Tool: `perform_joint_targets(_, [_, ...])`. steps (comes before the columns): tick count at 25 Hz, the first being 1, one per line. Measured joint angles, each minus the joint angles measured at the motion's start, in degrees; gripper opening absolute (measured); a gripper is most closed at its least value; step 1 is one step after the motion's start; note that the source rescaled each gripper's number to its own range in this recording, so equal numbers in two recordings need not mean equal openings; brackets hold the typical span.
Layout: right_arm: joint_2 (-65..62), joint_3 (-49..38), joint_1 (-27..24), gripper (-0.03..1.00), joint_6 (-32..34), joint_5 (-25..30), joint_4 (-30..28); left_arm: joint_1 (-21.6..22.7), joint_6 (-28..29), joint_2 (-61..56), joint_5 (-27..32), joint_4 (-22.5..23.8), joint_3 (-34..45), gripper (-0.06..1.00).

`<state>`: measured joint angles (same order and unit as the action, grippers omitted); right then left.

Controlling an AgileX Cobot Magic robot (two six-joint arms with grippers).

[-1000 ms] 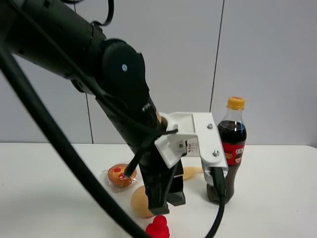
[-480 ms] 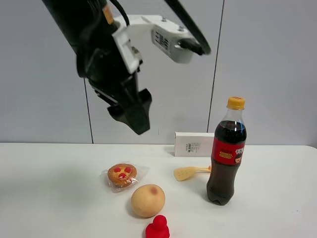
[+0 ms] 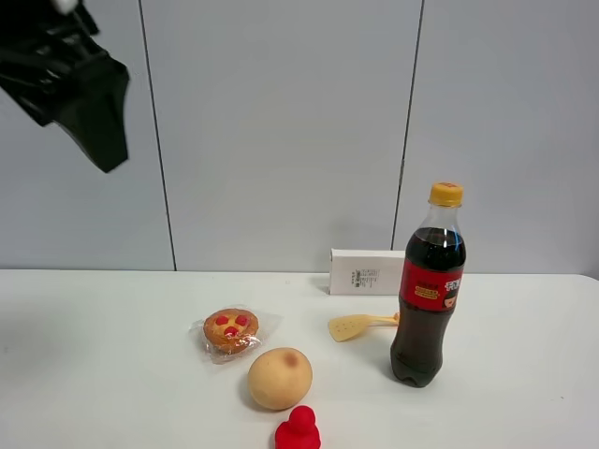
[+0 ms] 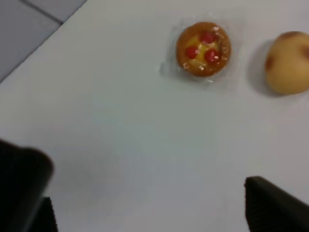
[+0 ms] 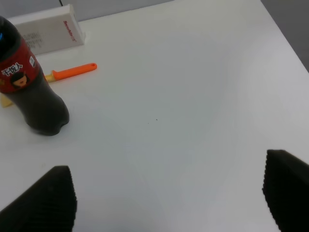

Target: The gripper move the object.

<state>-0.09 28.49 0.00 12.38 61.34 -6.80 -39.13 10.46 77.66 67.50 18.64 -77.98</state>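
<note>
The object, a small glossy red duck toy [image 3: 298, 431], stands at the table's front edge, just in front of the peach [image 3: 279, 378]. It shows in neither wrist view. My left gripper [image 3: 101, 145] hangs high at the upper left, far above and left of the toy. In the left wrist view the left gripper [image 4: 145, 181] is open and empty over bare table, with the muffin [image 4: 203, 48] and the peach [image 4: 288, 63] beyond it. My right gripper [image 5: 166, 186] is open and empty over the table's right part; the exterior view does not show it.
A wrapped muffin [image 3: 230, 330] lies left of the peach. A cola bottle [image 3: 426, 290] stands at the right, with a yellow spatula [image 3: 358, 325] and a white box [image 3: 367, 271] behind it. The right wrist view shows the bottle [image 5: 31, 92], the box [image 5: 48, 34] and the spatula's orange handle [image 5: 72, 71].
The left arm has swung up and to the left, from just above the peach and toy to high at the upper left. The objects on the table have not moved.
</note>
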Motion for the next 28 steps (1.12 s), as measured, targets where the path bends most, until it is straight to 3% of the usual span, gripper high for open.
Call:
perform_joint_targets(6, [0.0, 0.0, 0.0, 1.00, 0.0, 0.0, 0.0, 8.9, 2.2, -11.8, 1.6, 0.1, 5.9, 1.00])
perform_joint_targets(13, [0.0, 0.0, 0.0, 1.00, 0.0, 0.0, 0.0, 21.2, 2.2, -30.9, 0.5, -0.7, 20.2, 1.00])
perform_joint_targets(21, [0.0, 0.0, 0.0, 1.00, 0.0, 0.0, 0.0, 31.6, 2.2, -53.2, -1.1, -7.3, 29.9, 1.00])
perform_joint_targets(28, [0.0, 0.0, 0.0, 1.00, 0.0, 0.0, 0.0, 36.9, -3.4, -69.0, 1.3, -12.9, 35.4, 1.00])
